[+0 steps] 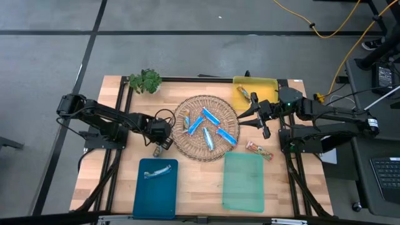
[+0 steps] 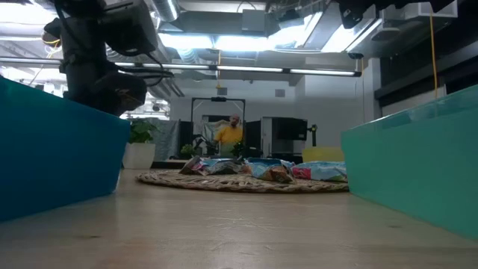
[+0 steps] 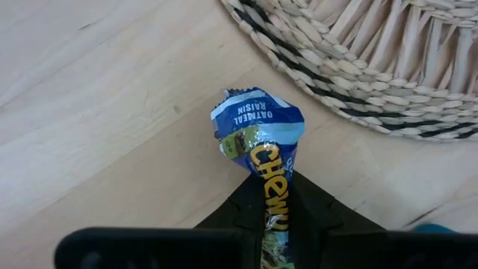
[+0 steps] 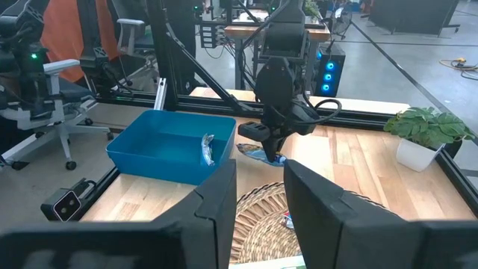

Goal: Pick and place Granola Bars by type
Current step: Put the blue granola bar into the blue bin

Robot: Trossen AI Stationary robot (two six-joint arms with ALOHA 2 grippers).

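My left gripper (image 1: 161,146) is shut on a blue granola bar (image 3: 258,127) just off the left rim of the round woven mat (image 1: 187,147). Several more blue bars (image 1: 208,128) lie on that mat. A silvery bar (image 1: 156,170) rests in the blue tray (image 1: 155,197), an orange-brown bar (image 1: 244,94) lies in the yellow tray (image 1: 262,84), and a reddish bar (image 1: 259,150) is on the bare table. My right gripper (image 1: 253,119) hangs open over the mat's right rim, touching nothing. My left gripper pinches the blue bar between its two fingers (image 3: 231,220), which lie across its wrapper (image 3: 272,190) and come from above, pointing down. The crumpled free end (image 3: 254,119) sticks out below the fingers, close over the wood; whether it touches the table I cannot tell.
The green tray (image 1: 244,187) sits at the near edge, right of the blue tray. A potted green sprig (image 1: 145,80) stands at the far left corner. Bare wood lies between the mat and the blue tray. A person (image 2: 230,134) shows in the room behind.
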